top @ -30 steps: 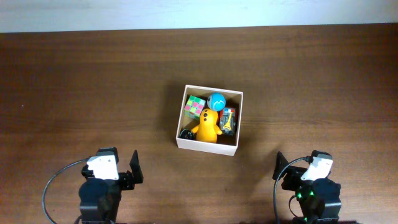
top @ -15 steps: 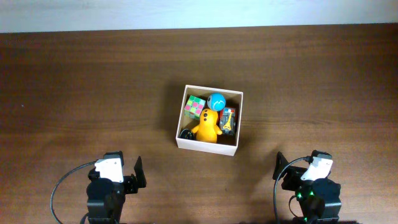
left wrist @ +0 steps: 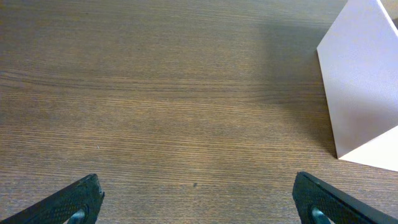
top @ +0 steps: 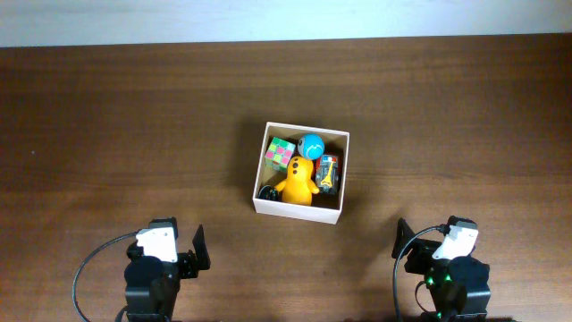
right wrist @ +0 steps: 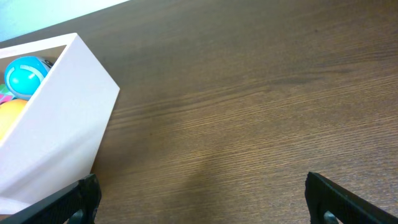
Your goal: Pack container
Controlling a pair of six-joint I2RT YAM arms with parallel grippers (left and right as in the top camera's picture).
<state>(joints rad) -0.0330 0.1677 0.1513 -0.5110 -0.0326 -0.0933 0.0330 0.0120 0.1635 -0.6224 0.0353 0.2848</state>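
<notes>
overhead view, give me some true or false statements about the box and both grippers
1. The box holds a yellow toy, a blue ball and a colourful cube. True.
2. The left gripper is holding a toy. False: it is open and empty, above bare table.
3. The right gripper is inside the box. False: it is open and sits apart from the box, on the near right side of it.
4. The blue ball lies at the far side of the box, away from the arms. True.
</notes>
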